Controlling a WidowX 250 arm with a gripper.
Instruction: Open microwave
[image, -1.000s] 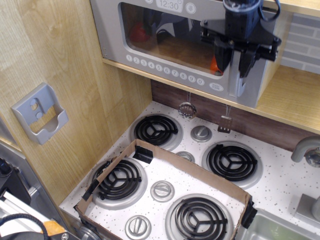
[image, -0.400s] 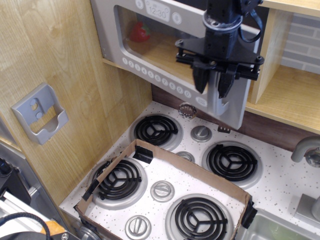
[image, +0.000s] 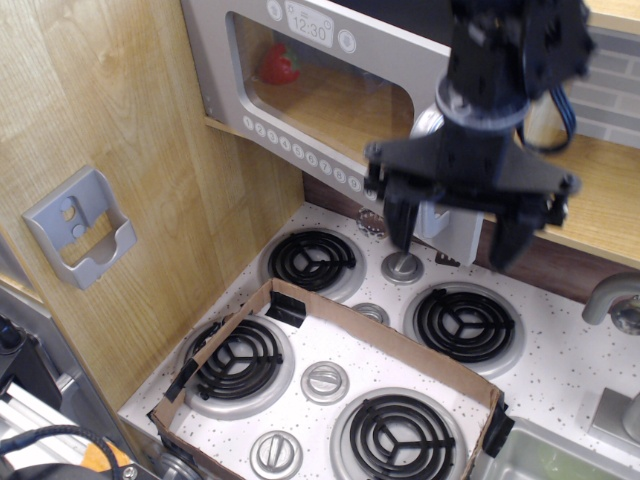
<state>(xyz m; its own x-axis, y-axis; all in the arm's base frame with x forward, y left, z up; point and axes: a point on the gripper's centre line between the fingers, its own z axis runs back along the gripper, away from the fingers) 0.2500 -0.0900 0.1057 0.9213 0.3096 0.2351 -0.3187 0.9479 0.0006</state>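
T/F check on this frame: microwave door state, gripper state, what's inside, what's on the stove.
1. The microwave door is swung out from the cabinet. True.
2. The gripper is clamped on the door handle. False: its fingers are spread and hold nothing, in front of the door's right end.
3. A red item shows through the door window. True.
4. The cardboard frame lies on the stovetop. True.
5. The door clock reads 3:45. False: it reads 12:30.
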